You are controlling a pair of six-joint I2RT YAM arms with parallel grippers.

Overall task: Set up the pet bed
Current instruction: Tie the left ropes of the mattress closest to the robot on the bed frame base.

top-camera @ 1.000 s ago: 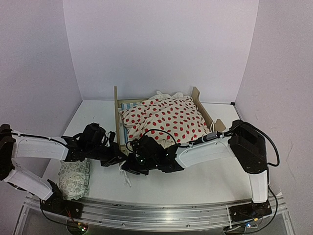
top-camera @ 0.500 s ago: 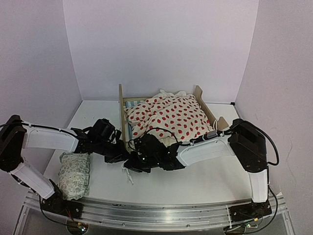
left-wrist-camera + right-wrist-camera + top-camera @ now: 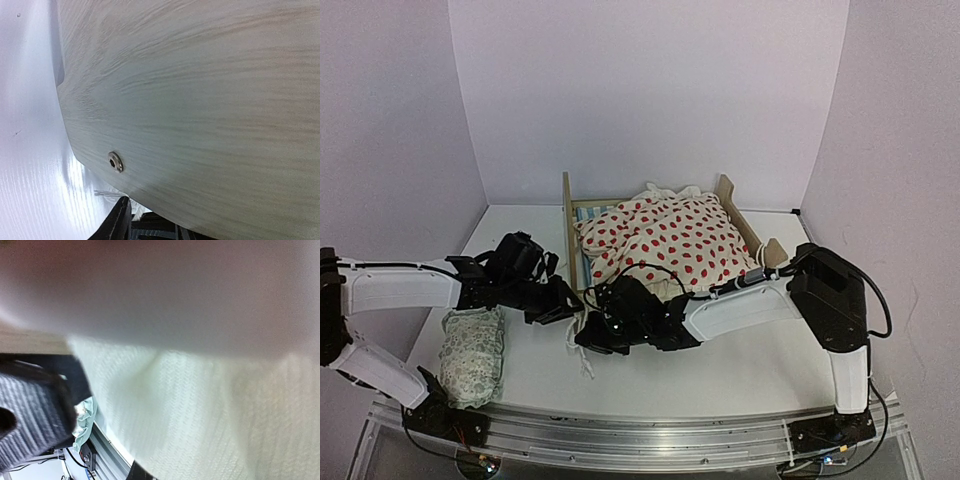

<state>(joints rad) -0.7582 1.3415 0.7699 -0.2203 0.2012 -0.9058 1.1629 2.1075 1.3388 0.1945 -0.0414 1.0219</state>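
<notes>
Pet bed (image 3: 568, 230) just beside left fingers (image 3: 564, 300) (perhaps touching)

Pet bed (image 3: 569, 232): light plywood frame, standing upright mid-table, toward the back wall. Blue-and-white striped mattress (image 3: 586, 212) shows only at the far-left corner. The left wrist view sees its wood-grain side panel (image 3: 200, 100) close up, with one screw.

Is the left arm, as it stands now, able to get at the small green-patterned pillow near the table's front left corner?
Probably yes. The pillow lies uncovered on the table, just nearer than the left gripper, which is beside the pet bed. Nothing stands between them.
</notes>
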